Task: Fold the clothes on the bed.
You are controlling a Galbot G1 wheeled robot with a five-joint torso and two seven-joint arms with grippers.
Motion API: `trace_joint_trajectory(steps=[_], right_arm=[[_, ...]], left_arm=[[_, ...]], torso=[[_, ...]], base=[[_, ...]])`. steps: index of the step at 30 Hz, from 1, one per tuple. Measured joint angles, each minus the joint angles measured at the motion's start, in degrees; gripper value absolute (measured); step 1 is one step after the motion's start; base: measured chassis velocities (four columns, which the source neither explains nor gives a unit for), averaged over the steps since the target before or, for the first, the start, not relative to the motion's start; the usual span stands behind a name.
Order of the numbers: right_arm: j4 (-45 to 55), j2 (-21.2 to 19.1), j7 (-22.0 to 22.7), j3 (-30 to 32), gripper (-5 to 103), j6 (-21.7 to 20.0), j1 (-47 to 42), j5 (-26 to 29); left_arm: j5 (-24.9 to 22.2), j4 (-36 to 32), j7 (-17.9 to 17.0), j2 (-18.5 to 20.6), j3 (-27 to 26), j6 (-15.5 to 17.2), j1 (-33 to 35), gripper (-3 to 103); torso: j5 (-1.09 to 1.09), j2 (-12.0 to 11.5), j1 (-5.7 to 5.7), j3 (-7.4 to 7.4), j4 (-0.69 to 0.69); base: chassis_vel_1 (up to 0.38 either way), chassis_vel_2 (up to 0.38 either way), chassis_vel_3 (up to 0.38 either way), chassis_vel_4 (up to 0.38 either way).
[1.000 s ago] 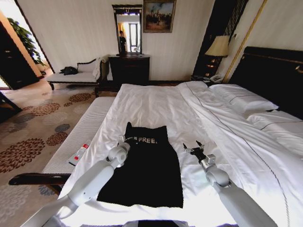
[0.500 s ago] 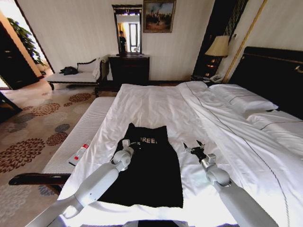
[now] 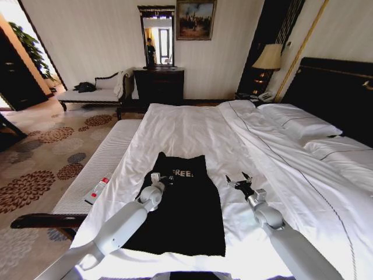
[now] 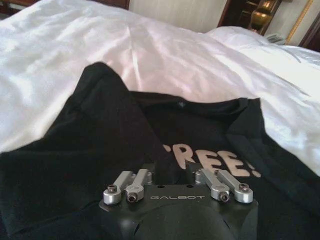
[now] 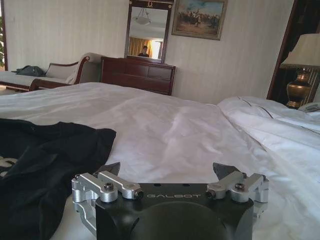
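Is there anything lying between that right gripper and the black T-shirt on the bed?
Nothing visible. Only bare white sheet of the bed separates the open right gripper from the T-shirt. The left gripper is on the shirt.

The left gripper (image 4: pixel 176 172) sits on the black T-shirt (image 4: pixel 100 150), partly covering its "FREE!" lettering. White bed (image 4: pixel 165 60) sheets lie beyond.

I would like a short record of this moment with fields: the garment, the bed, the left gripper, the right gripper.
garment: black T-shirt with white lettering, lying on the bed, its left side folded inward
bed: white sheet, pillows toward the headboard
left gripper: on the shirt by the lettering, partly open and opening
right gripper: open, above the bare sheet, to the right of the shirt, not touching it
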Motion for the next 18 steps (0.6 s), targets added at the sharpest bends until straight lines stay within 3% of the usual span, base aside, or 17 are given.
trace_joint_trajectory(steps=[2,8,11,13,16,18], right_arm=[[0.0,-0.1,0.0,0.0,100,0.0,0.2,0.4],[-0.3,-0.7,0.0,-0.1,100,-0.5,1.4,2.2],[-0.4,-1.5,0.0,-0.8,100,-1.7,3.3,4.9],[-0.5,-1.8,0.0,-1.0,100,-2.0,3.9,5.6],[-0.6,-2.9,0.0,-1.9,100,-3.6,6.4,9.5],[-0.6,-3.1,0.0,-2.2,100,-4.1,6.9,10.5]], left_arm=[[-0.3,-1.1,0.0,0.6,-0.4,0.0,0.1,46],[-1.7,-2.8,0.1,2.2,-3.7,0.0,0.3,63],[-3.3,-2.4,0.2,3.3,-7.2,0.0,0.2,79],[-3.9,-2.1,0.2,3.5,-8.0,0.0,0.1,79],[-5.7,-0.5,0.4,4.0,-10.8,0.2,-0.6,94],[-6.0,0.1,0.7,4.0,-11.3,0.2,-0.8,98]], torso=[[0.0,0.0,0.0,0.0,0.0],[0.0,0.0,0.0,0.0,-0.02],[0.0,0.0,0.0,0.0,0.0],[-0.01,0.0,0.0,0.0,0.0],[-0.01,0.0,0.0,0.0,0.01],[-0.01,0.0,0.0,0.0,0.0]], base=[[0.0,0.0,0.0,0.0],[0.0,0.0,0.0,0.0],[0.0,0.0,0.0,0.0],[0.0,0.0,0.0,0.0],[0.0,0.0,0.0,0.0],[0.0,0.0,0.0,0.0]])
